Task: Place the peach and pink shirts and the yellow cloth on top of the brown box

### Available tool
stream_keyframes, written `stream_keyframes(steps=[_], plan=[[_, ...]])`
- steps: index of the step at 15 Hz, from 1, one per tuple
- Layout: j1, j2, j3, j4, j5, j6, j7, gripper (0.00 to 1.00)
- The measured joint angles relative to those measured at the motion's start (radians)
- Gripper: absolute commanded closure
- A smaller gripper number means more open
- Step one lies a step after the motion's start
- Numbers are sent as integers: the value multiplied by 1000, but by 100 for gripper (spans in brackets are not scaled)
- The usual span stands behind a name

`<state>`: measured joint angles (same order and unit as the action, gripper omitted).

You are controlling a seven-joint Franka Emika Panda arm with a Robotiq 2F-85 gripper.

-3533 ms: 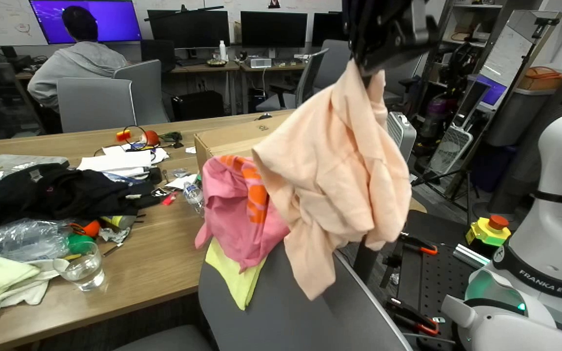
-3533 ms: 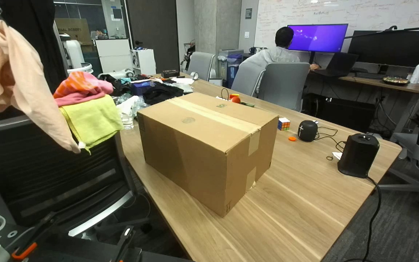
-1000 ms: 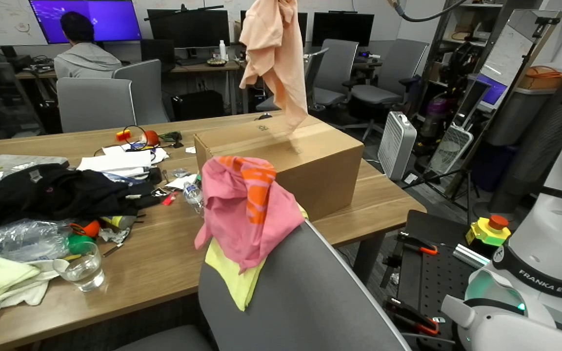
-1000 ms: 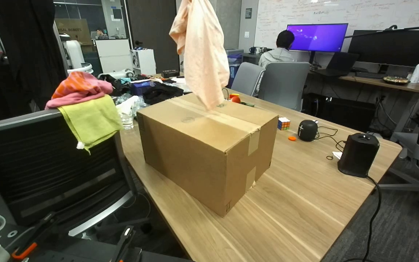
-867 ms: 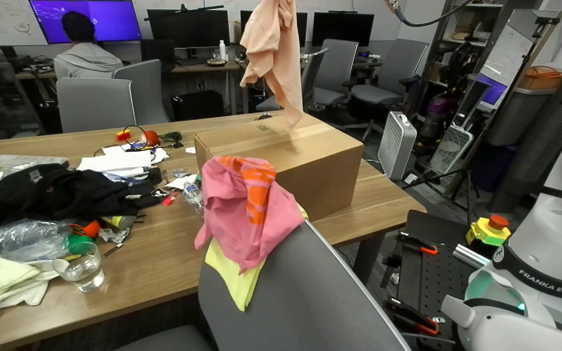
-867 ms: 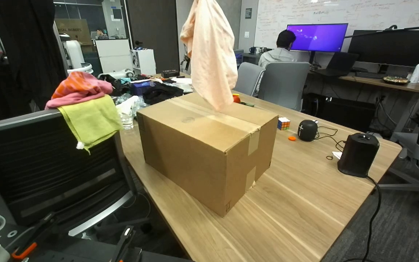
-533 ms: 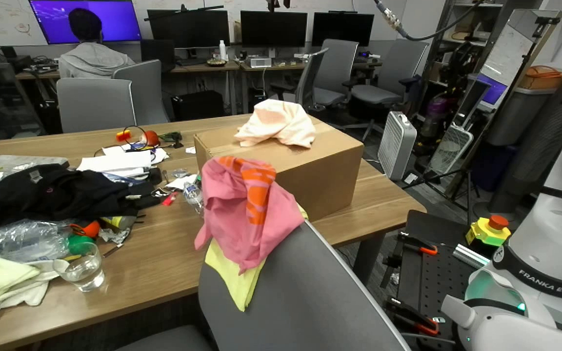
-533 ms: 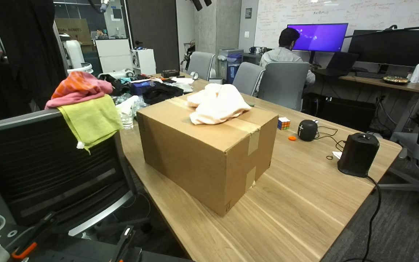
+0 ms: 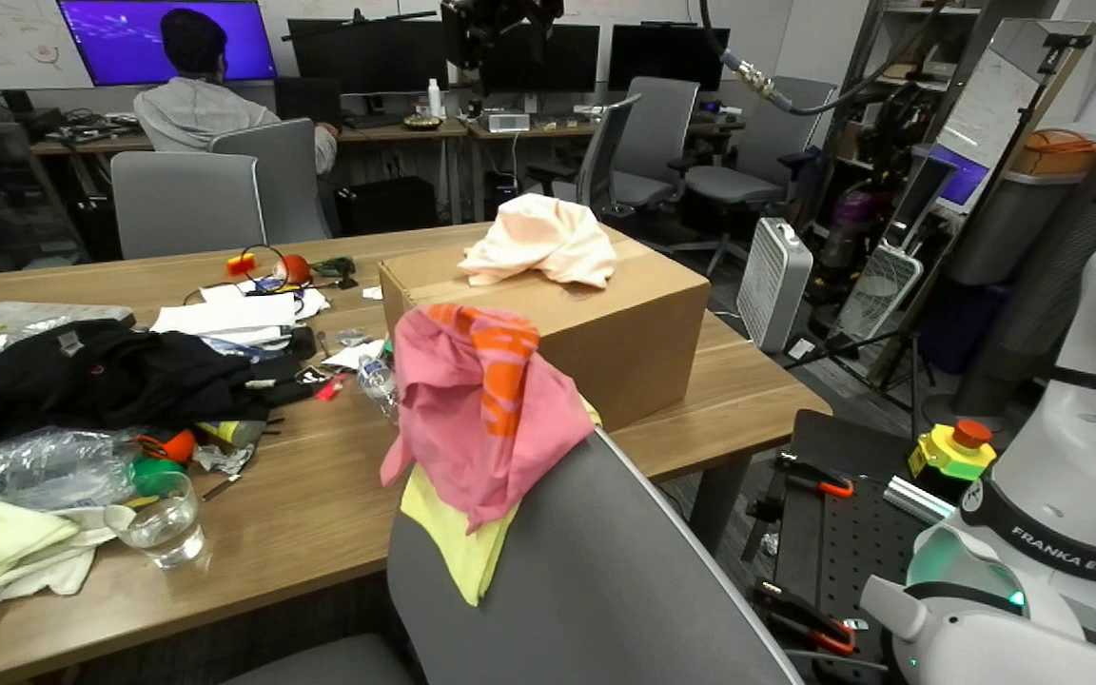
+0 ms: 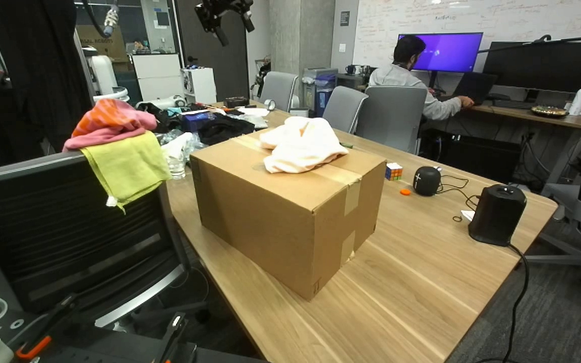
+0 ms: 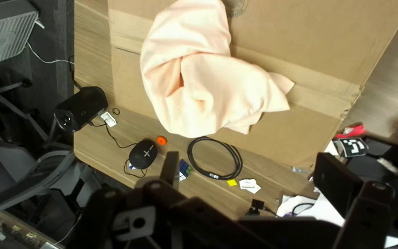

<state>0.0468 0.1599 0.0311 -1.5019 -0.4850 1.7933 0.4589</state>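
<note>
One table (image 10: 421, 262) carried the brown box (image 10: 255, 232), sealed, contents unseen, its flat top evidently the landing place. One chair (image 9: 586, 571) stood near it, holding the two still due. Peach shirt (image 9: 543, 238) sat heaped on the box, its slack weight presumably keeping it there. Pink shirt (image 9: 458, 409) draped the chair back over the yellow cloth (image 10: 126, 169), so likely next. Gripper (image 10: 236, 33) hung well above, jaws spread, grasping nothing. Small glass (image 9: 172, 509) held what looked like water (image 9: 174, 544).
</note>
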Motion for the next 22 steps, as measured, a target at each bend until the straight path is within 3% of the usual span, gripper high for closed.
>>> stream_keyframes(steps=[6,12,16,22], plan=[[38,-115,27,-88,39,-106,-177,0],[71,-272,86,-269,213,-145,-384,0],[111,-341,122,-392,323,-123,-436,0],[161,-384,166,-538,422,8,-443,0]])
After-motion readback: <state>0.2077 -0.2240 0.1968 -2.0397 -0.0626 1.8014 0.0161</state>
